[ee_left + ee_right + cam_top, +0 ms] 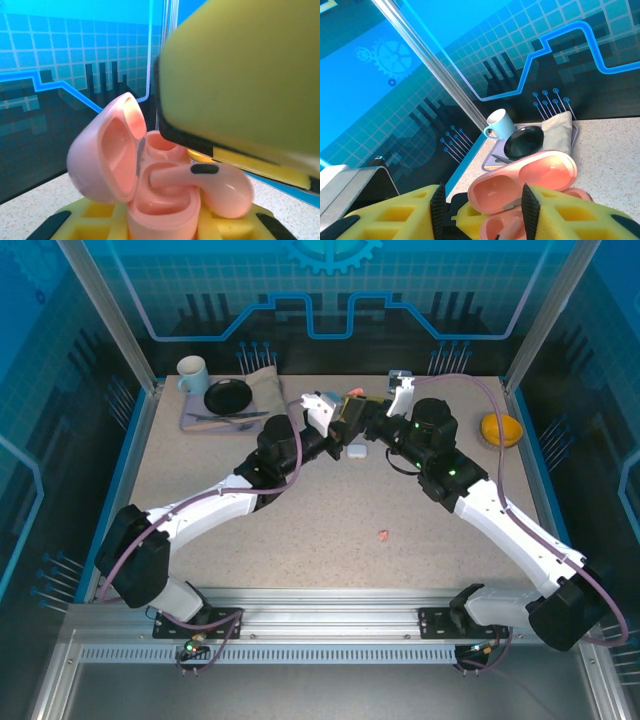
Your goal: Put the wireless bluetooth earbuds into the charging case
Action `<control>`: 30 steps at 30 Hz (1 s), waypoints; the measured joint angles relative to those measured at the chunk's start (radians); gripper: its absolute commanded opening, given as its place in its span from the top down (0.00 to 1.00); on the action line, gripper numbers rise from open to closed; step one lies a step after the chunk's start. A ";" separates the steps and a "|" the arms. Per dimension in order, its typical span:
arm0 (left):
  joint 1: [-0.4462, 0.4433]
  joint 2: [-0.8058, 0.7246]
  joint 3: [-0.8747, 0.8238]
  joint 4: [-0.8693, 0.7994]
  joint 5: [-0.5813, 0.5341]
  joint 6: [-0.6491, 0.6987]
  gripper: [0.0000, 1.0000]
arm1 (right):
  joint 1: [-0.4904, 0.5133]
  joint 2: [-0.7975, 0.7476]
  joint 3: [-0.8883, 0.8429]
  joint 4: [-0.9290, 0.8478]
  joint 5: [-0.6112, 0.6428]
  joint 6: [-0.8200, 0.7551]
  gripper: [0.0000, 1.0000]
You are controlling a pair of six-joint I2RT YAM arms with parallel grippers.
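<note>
speckled table [300, 540], blue booth. left gripper [338, 412] was clamped on the open pink case [115, 150]. one pink earbud [215, 185] lay half in its socket, probably not seated. right gripper [480, 210] was above it, jaws apart. second pink earbud [384, 535] sat loose on the table, still to go.

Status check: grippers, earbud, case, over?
Left gripper shut on open pink case. Right gripper open above it. Pink earbud lying in slot, not fully seated. Second pink earbud loose on table.
</note>
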 measured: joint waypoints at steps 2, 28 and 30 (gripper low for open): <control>0.000 0.000 -0.014 0.019 0.000 -0.007 1.00 | 0.000 0.003 0.000 -0.002 0.000 0.003 0.50; 0.003 -0.075 -0.413 0.157 -0.004 -0.082 1.00 | -0.007 -0.082 -0.246 -0.087 0.016 0.114 0.53; 0.003 -0.083 -0.428 0.166 -0.004 -0.084 1.00 | -0.003 -0.107 -0.275 -0.095 0.020 0.133 0.53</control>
